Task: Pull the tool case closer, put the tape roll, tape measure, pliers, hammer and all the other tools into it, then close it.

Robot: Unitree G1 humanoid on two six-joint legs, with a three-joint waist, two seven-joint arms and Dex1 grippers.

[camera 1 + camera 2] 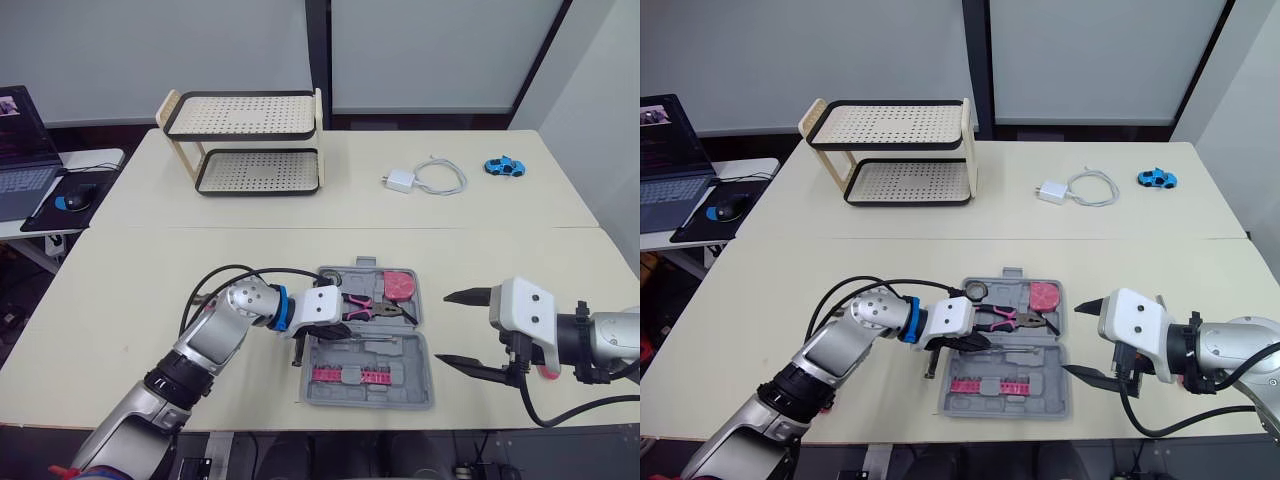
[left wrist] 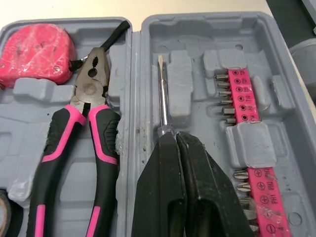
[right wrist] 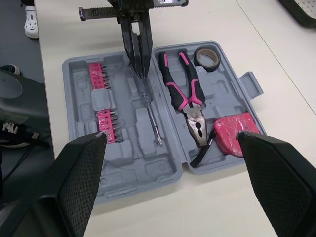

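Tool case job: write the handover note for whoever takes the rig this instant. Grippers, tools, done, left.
Left gripper: shut, empty, just over the screwdriver, which lies along a slot in the near half of the open tool case.
Right gripper: open, empty, hovering off the case's right edge.
Far half holds the tape roll, pliers and tape measure. The bit strips sit in the near half.
Done: the case lies close in front of the robot with those tools in it.
Left: lift the left gripper clear, pack any remaining tools, close the case.
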